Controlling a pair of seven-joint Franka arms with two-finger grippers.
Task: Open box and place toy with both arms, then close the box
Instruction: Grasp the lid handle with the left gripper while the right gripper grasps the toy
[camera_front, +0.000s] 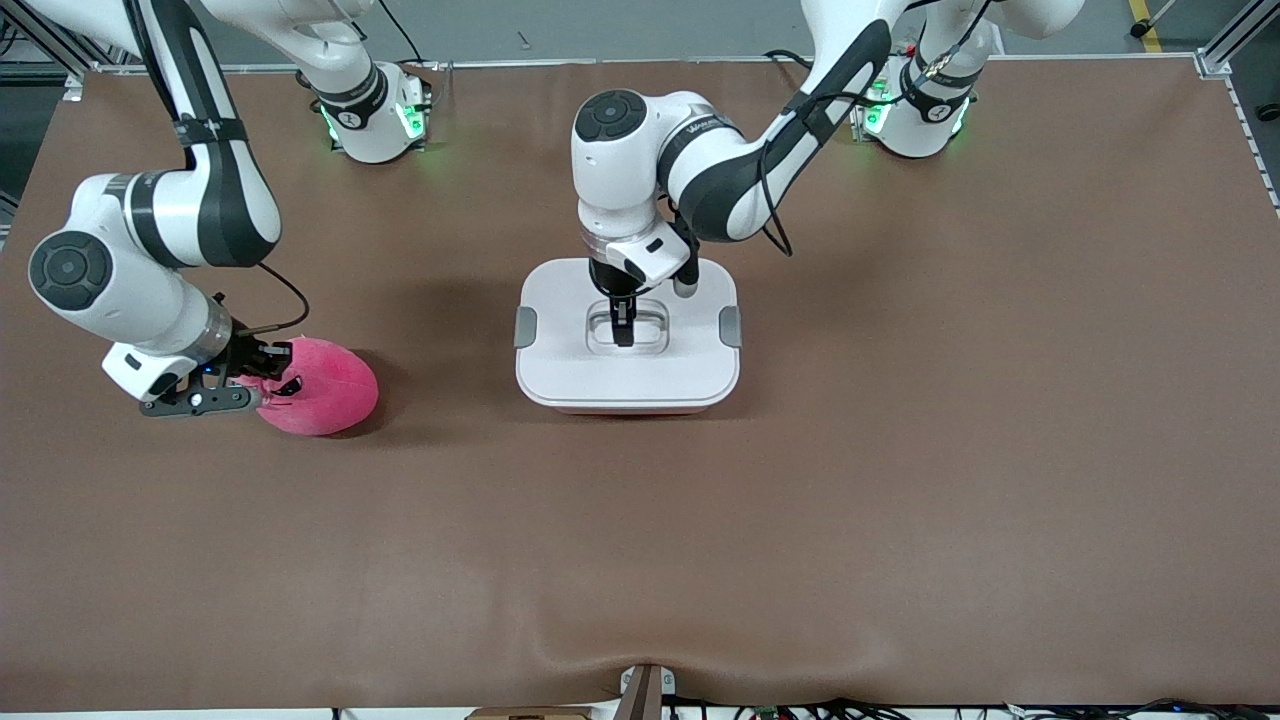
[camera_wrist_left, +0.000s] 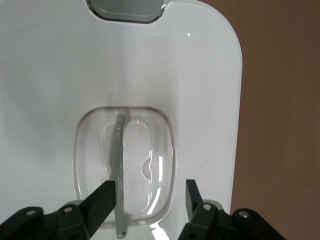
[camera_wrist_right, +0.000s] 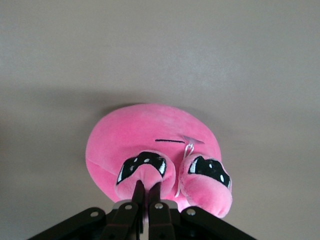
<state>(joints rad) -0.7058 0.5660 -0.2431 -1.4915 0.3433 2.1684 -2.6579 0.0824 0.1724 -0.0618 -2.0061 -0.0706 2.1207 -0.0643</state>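
Two grippers we see: the left gripper (camera_front: 623, 335) has jaws parted astride the box (camera_front: 628, 335) lid's handle (camera_wrist_left: 120, 175); the right gripper (camera_wrist_right: 147, 192) pinches the toy (camera_front: 318, 386) on the worktop (camera_front: 900, 450); no writing legible.

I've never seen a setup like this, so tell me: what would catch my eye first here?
Probably the hot-pink plush toy on the brown table toward the right arm's end, pinched at its face by the right gripper, which is shut on it. Next, the white-lidded box in the middle of the table, lid still on, with the left gripper open, its fingers straddling the clear handle in the lid's recess.
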